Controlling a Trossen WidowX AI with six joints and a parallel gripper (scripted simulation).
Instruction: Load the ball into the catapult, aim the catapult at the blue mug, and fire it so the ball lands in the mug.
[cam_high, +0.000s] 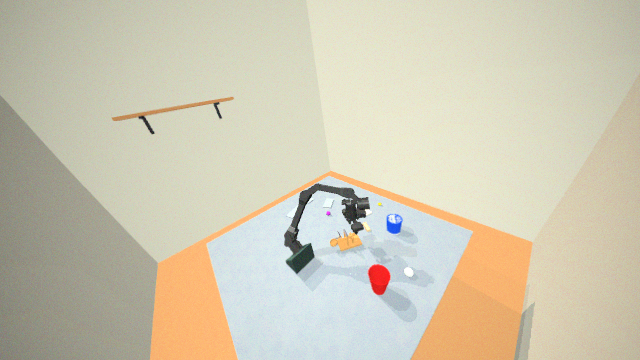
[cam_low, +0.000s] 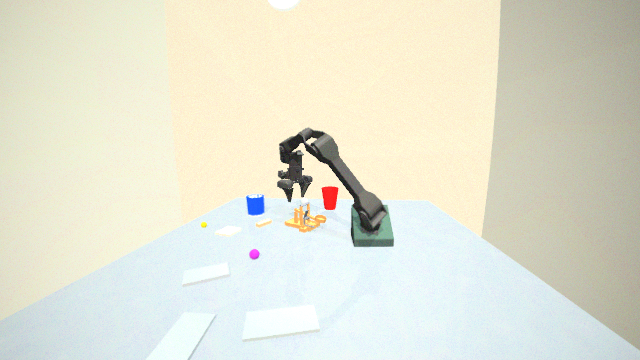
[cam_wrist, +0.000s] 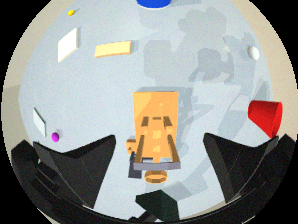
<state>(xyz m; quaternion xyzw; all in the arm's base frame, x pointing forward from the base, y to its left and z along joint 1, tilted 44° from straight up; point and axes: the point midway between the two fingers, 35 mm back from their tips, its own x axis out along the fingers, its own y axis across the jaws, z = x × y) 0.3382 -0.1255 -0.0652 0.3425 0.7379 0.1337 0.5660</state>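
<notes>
The orange catapult (cam_high: 350, 243) (cam_low: 292, 223) (cam_wrist: 156, 102) stands with its cup end toward the arm's base; no ball shows in its cup (cam_wrist: 155, 176). The blue mug (cam_high: 394, 226) (cam_low: 255, 205) (cam_wrist: 154, 2) stands upright beyond its other end. My gripper (cam_high: 354, 227) (cam_low: 296, 199) (cam_wrist: 160, 134) is open and empty above the catapult, fingers pointing down. A magenta ball (cam_high: 328, 213) (cam_low: 254, 254) (cam_wrist: 55, 137), a yellow ball (cam_high: 379, 204) (cam_low: 203, 225) (cam_wrist: 71, 12) and a white ball (cam_high: 408, 272) (cam_wrist: 253, 53) lie on the table. The mug's inside is unclear.
A red cup (cam_high: 379, 281) (cam_low: 330, 198) (cam_wrist: 264, 117) stands on the side opposite the magenta ball. A tan block (cam_low: 264, 223) (cam_wrist: 113, 49) and a white tile (cam_low: 228, 231) (cam_wrist: 68, 45) lie near the catapult. More pale tiles lie farther off. The arm's dark green base (cam_high: 300, 258) (cam_low: 372, 239) is nearby.
</notes>
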